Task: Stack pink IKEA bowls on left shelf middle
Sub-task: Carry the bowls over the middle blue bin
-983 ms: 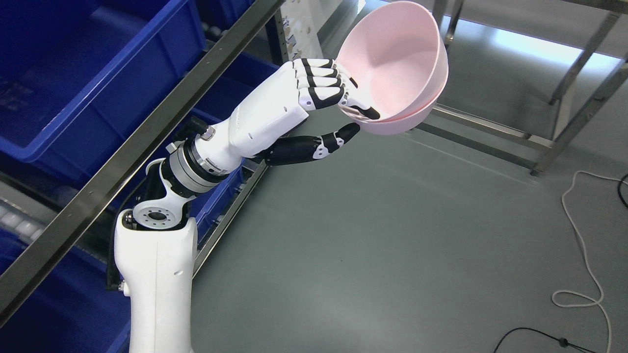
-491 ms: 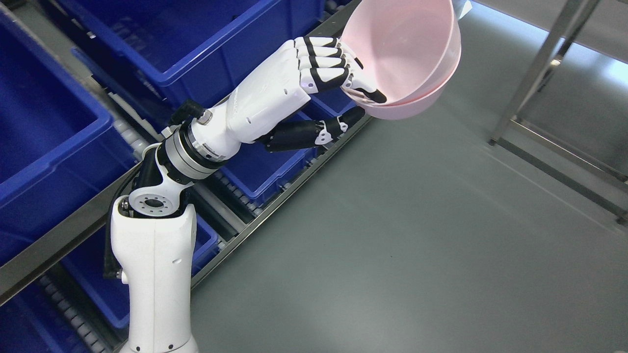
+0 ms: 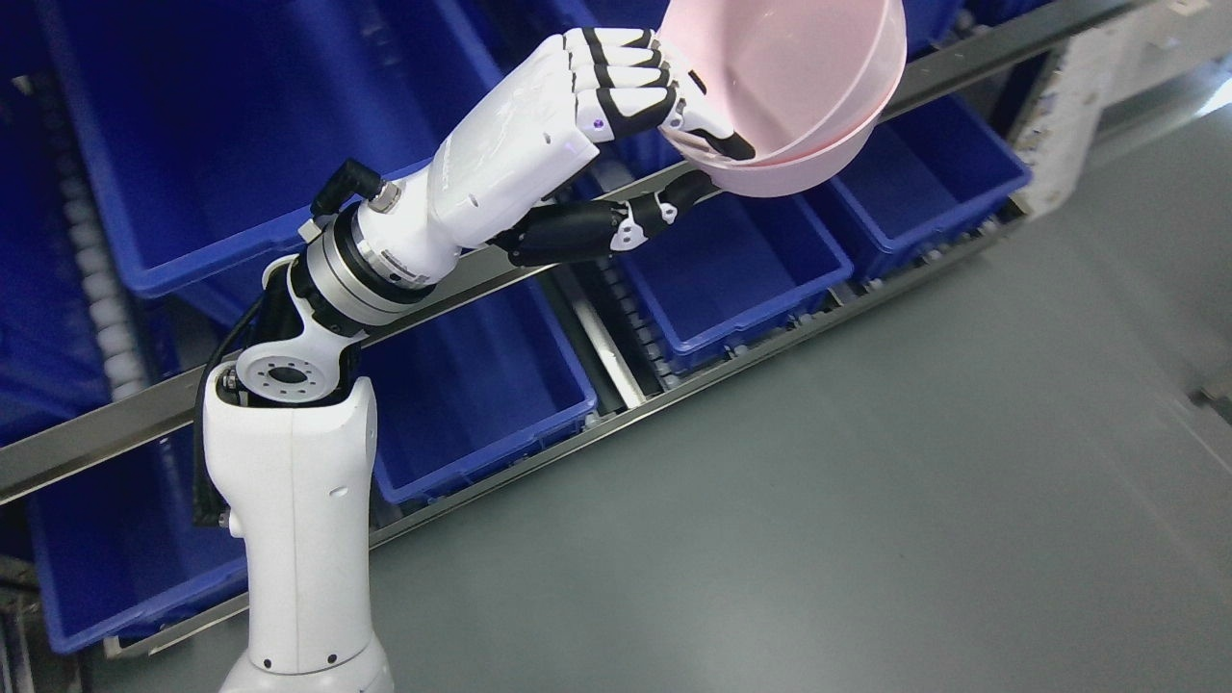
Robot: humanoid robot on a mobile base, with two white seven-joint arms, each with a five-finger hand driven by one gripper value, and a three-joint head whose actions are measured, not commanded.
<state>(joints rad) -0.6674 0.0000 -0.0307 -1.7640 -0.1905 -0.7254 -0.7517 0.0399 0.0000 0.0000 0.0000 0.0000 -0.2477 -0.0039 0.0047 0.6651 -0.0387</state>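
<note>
Left hand point(image 3: 664, 106) carrying nested pink bowls point(image 3: 799, 96) toward the shelf point(image 3: 539, 265).

Fingers hook over the near rim, thumb beneath — a firm clasp on the tilted pair, held high above the blue bins point(image 3: 731, 260). I would level the bowls first, then lower slowly over the middle tier — clearing the rail — before letting go.

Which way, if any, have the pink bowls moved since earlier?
Yes. The pink bowls, earlier over bare floor, now overlap the shelf rail and blue bin; the camera turned too.
</note>
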